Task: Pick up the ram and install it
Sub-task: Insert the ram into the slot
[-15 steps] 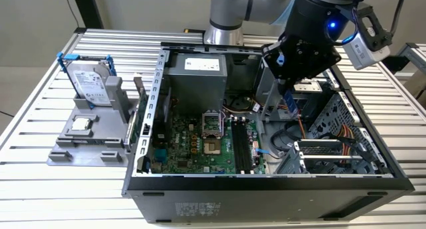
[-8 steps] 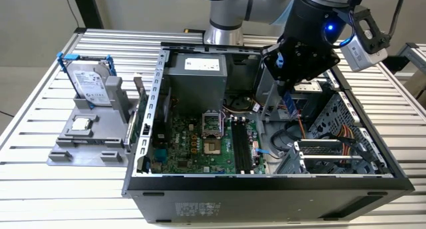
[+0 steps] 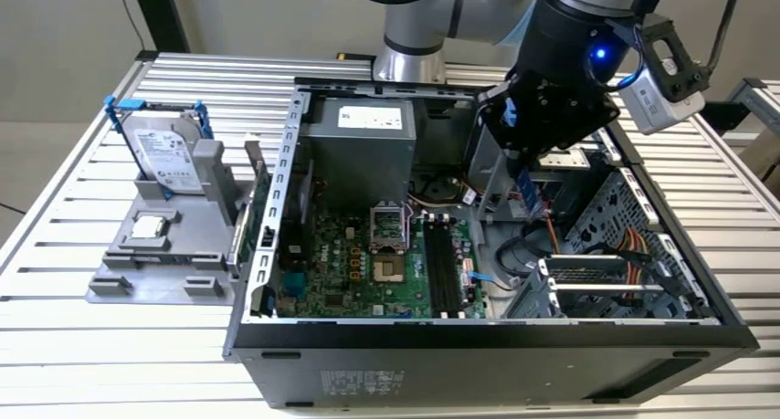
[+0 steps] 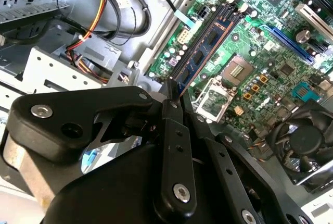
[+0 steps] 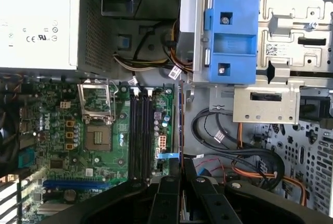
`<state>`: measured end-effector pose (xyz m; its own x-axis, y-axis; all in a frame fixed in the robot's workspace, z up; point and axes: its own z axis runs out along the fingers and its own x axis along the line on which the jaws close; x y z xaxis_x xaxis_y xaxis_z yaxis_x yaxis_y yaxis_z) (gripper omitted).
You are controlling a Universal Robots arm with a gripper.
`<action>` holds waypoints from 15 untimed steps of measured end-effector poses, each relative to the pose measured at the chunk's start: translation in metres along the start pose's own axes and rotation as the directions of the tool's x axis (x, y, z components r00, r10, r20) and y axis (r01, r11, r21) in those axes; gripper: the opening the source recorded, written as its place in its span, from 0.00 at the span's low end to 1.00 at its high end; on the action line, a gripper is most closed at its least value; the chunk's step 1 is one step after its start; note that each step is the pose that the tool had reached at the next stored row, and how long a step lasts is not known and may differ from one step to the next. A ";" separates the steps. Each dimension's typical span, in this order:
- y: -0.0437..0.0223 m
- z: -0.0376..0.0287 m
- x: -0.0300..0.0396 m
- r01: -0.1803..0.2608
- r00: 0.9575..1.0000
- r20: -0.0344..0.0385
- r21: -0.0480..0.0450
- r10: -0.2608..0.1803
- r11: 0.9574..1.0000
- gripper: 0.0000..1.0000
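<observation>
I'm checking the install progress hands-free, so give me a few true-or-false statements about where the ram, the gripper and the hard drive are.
1. The gripper is shut on the ram. True.
2. The ram is seated in a slot. False: it hangs in the gripper off to the right of the motherboard, and the long black slots look empty.
3. The hard drive lies inside the computer case. False: it stands on the grey holder outside it.
4. The computer case is open, with the motherboard exposed. True.
</observation>
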<state>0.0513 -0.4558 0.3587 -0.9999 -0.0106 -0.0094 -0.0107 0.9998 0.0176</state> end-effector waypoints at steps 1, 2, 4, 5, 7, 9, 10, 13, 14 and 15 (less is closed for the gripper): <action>0.0000 0.0006 0.0001 0.000 1.000 0.000 0.000 0.000 1.000 0.00; 0.0000 0.0012 0.0002 -0.001 1.000 0.000 0.001 0.001 1.000 0.00; 0.0000 0.0021 0.0003 -0.003 1.000 0.000 0.001 0.003 1.000 0.00; 0.0000 0.0026 0.0005 -0.006 1.000 0.000 0.001 0.006 1.000 0.00; 0.0000 0.0036 0.0007 -0.015 1.000 0.000 0.001 0.015 1.000 0.00; -0.0001 0.0044 0.0008 -0.021 1.000 0.000 0.002 0.021 1.000 0.00; -0.0001 0.0048 0.0008 -0.022 1.000 0.000 0.002 0.022 1.000 0.00; -0.0001 0.0063 0.0008 -0.022 1.000 0.001 0.002 0.022 1.000 0.00; 0.0000 0.0069 0.0008 -0.022 1.000 0.001 0.002 0.022 1.000 0.00; 0.0000 0.0076 0.0008 -0.022 1.000 0.001 0.002 0.022 1.000 0.00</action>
<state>0.0506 -0.4557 0.3511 -0.9999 0.0118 -0.0101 0.0116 0.9998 0.0158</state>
